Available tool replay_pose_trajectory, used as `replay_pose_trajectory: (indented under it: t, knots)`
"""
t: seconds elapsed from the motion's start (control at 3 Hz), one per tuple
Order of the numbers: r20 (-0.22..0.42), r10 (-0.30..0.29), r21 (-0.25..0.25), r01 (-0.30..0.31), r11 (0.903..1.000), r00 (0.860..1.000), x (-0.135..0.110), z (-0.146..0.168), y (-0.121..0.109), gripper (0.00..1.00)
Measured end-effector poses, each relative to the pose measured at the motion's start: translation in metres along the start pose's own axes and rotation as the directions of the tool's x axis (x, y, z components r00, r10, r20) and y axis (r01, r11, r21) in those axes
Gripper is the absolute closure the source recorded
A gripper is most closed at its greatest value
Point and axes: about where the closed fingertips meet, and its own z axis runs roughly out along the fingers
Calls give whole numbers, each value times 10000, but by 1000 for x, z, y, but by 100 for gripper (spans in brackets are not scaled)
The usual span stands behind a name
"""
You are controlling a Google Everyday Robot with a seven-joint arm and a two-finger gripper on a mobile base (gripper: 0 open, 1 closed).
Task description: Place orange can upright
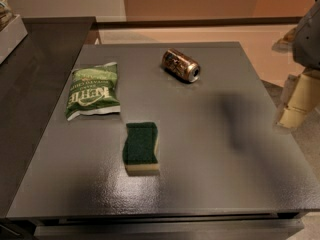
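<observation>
Orange can (181,65) lies on its side at 1 o'clock on the grey surface (210,174), ungrasped, gripper (295,104) off the 3 o'clock edge, spread wide open; approach step, next likely a reach across to grasp the can.

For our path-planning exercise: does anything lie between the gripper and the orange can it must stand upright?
Nothing visible does. The gripper hangs off the right edge of the table; only bare tabletop separates it from the orange can, lying on its side. The chip bag and sponge lie left of the can.
</observation>
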Motion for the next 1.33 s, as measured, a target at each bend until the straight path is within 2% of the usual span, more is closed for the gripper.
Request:
replay_pose_trajectory:
  t: [0.33,0.67,1.0,1.33]
  knots:
    - [0,-1,0,1,10000,10000,0,0,0,0]
    - [244,-775,-38,776,9970,9967,-10,1,-6,0]
    - [599,-1917,-179,1931,9810,9796,-34,6,-21,0]
    - [723,-3297,-146,3315,9434,9413,-63,14,-38,0]
